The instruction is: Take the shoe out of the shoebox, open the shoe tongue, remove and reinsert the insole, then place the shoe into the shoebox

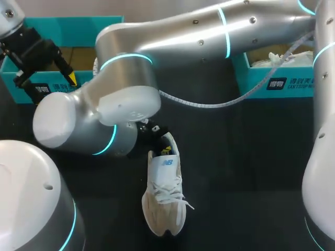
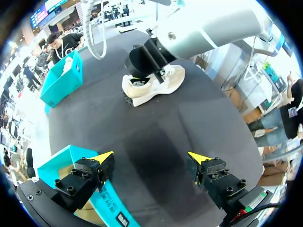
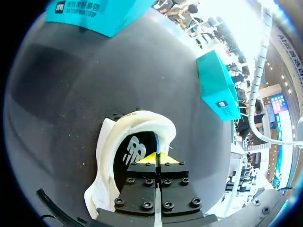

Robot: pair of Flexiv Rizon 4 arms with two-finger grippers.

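A white and beige shoe [image 1: 165,193] lies on the black table, toe toward the front edge; it also shows far ahead of the left gripper [image 2: 158,85]. My right arm reaches across from the right, and its gripper [image 1: 155,134] is at the shoe's heel opening. In the right wrist view the right gripper [image 3: 157,159] is shut, its yellow tips inside the shoe [image 3: 106,156] and pinching the thin blue edge of the black insole [image 3: 135,151]. My left gripper [image 2: 151,161] hangs open with nothing in it above the left teal shoebox [image 1: 78,31] at the back left.
A second teal box [image 1: 277,78] with white contents stands at the back right. The right arm's grey cable [image 1: 209,103] hangs over the table's middle. The right arm's bulk covers the table behind the shoe.
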